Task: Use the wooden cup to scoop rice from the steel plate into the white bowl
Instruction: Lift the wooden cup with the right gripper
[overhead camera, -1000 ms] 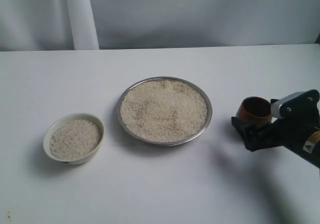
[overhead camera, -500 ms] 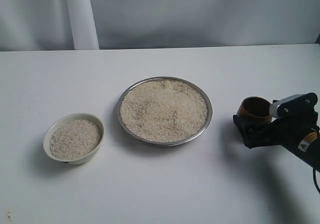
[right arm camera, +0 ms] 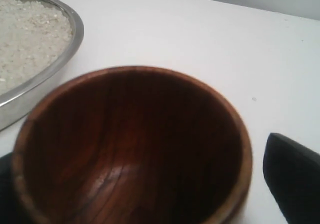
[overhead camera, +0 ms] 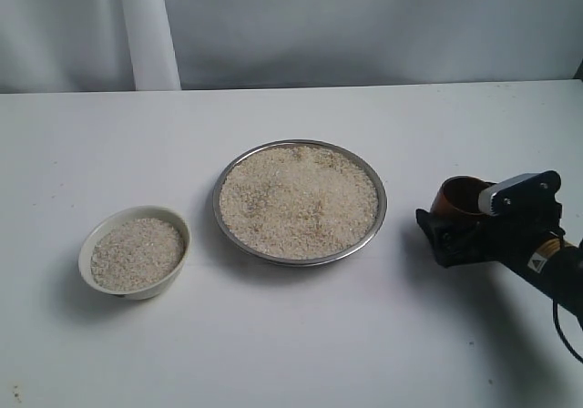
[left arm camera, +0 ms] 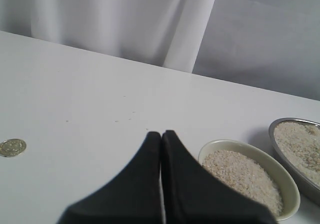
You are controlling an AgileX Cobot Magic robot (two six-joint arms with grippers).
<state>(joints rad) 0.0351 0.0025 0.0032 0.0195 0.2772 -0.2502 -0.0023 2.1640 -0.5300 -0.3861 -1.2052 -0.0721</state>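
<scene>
- Wood, glossy and reddish-brown: the wooden cup (overhead camera: 463,195) stands upright on the white table (overhead camera: 291,353). It sits near the right side of the steel plate (overhead camera: 301,260) but apart from it.
- Your right gripper (overhead camera: 463,219) straddles the cup, its jaws spread wide with one black finger on each side.
- The right wrist view shows a clear gap between the cup's rim and one finger. The other finger sits at the very edge of that picture, so I cannot tell whether it touches the wood. Nothing is grasped.
- The inside of the cup is bare dark wood, with no grains visible.
- The steel plate lies in the middle of the table. The rice (overhead camera: 299,198) covers it in a low, even bed that reaches nearly to the rim.
- The white bowl (overhead camera: 137,210) sits well to the left of the plate, not touching it. It already holds rice to a little below its rim.
- Your left gripper (left arm camera: 161,134) has its fingers pressed together around nothing. It hangs over the table near the bowl and does not show in the exterior view.
- A small coin (left arm camera: 12,147) lies on the table on the far side of that gripper from the bowl.
- My reading is that this scoop is at its very start.
- You have yet to clamp the cup, lift it, dip it into the plate, carry it over to the bowl and tip it out.
- I cannot tell whether the rice in the bowl came from the plate. The bowl looks to have little room left.
</scene>
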